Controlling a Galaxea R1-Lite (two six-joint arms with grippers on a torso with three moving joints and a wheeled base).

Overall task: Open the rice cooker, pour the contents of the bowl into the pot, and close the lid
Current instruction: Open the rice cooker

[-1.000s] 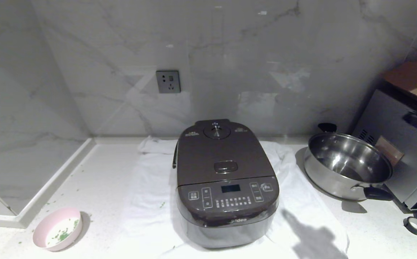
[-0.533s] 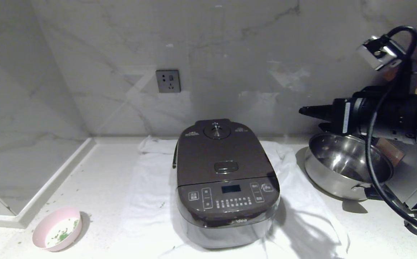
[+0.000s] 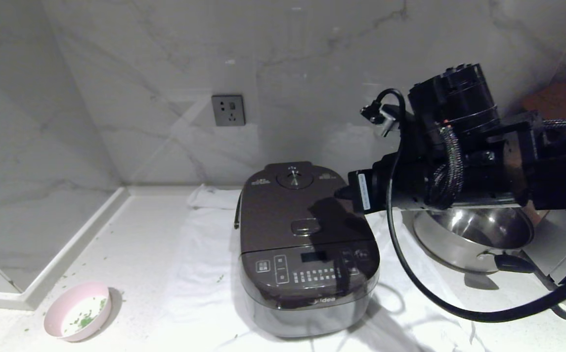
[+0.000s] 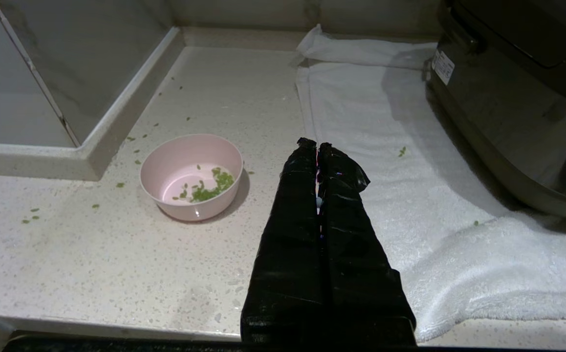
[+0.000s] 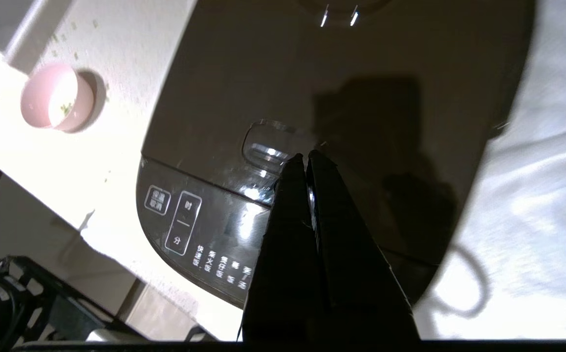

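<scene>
The dark brown rice cooker stands on a white towel with its lid down, so the pot is hidden. My right gripper reaches in from the right and hovers shut and empty over the lid's right half. In the right wrist view its tips sit just beside the oval release button. The pink bowl stands at the counter's front left with the green contents in it. My left gripper is shut and empty, well above the counter near its front edge, with the bowl off to its side.
A shiny steel pan sits right of the cooker, under my right arm, with a grey oven box beyond it. The white towel spreads under the cooker. Green bits lie scattered on the counter. A wall socket is behind.
My right arm has swung in from the right, over the steel pan, to above the cooker lid; at first only its shadow showed. Cooker and bowl have not moved.
</scene>
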